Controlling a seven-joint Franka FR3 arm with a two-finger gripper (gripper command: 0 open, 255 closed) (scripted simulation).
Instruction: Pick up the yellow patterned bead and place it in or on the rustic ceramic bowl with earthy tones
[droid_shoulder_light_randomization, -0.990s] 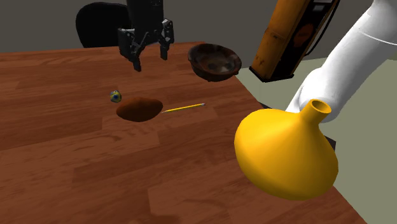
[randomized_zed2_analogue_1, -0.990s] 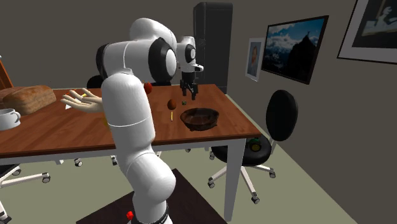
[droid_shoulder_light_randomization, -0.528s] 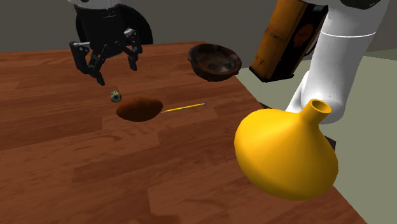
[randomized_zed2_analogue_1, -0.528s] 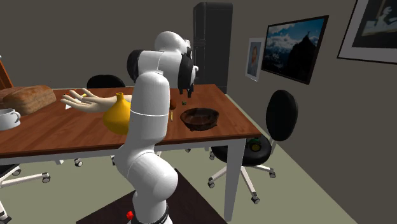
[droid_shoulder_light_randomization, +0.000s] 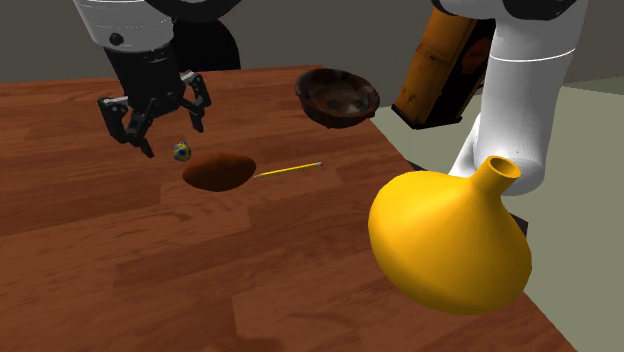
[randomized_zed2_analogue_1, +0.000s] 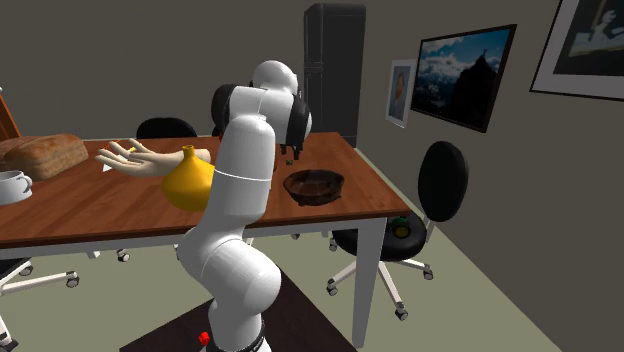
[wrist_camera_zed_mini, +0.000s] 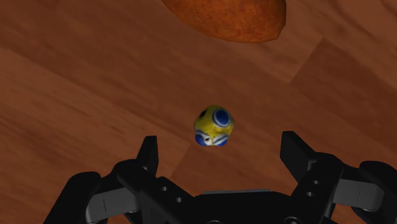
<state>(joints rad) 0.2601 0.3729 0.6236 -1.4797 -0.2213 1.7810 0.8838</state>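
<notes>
While the end effector (droid_shoulder_light_randomization: 172, 135) hangs above the wooden tabletop (droid_shoulder_light_randomization: 100, 260), its two black fingers are spread wide and grip nothing. The yellow bead (droid_shoulder_light_randomization: 181, 151), marked with blue and white dots, lies on the tabletop below it, untouched. In the wrist view the bead (wrist_camera_zed_mini: 214, 125) sits in line with the gap of the end effector (wrist_camera_zed_mini: 219, 145), with bare wood on either side of it.

Just beside the bead, toward the shoulder view's right, lies a brown oval lump (droid_shoulder_light_randomization: 219, 171); the two do not touch. A thin yellow stick (droid_shoulder_light_randomization: 288, 169) lies flat just beyond the lump, pointing toward the tabletop's right edge.

The dark brown bowl (droid_shoulder_light_randomization: 337, 97) stands well apart from the bead, up and to the right in the shoulder view, close to the tabletop's right edge (its rim seems nearly at the edge). Open wood lies between the bead and the bowl above the stick.

A large yellow vase (droid_shoulder_light_randomization: 450, 240) with a short neck stands in the shoulder view's lower right, near the same edge. The white arm (droid_shoulder_light_randomization: 520, 90) rises behind it. In the second exterior view the bowl (randomized_zed2_analogue_1: 314, 185) sits near the tabletop's corner, and a black office chair (randomized_zed2_analogue_1: 440, 185) stands on the floor beyond that edge.
</notes>
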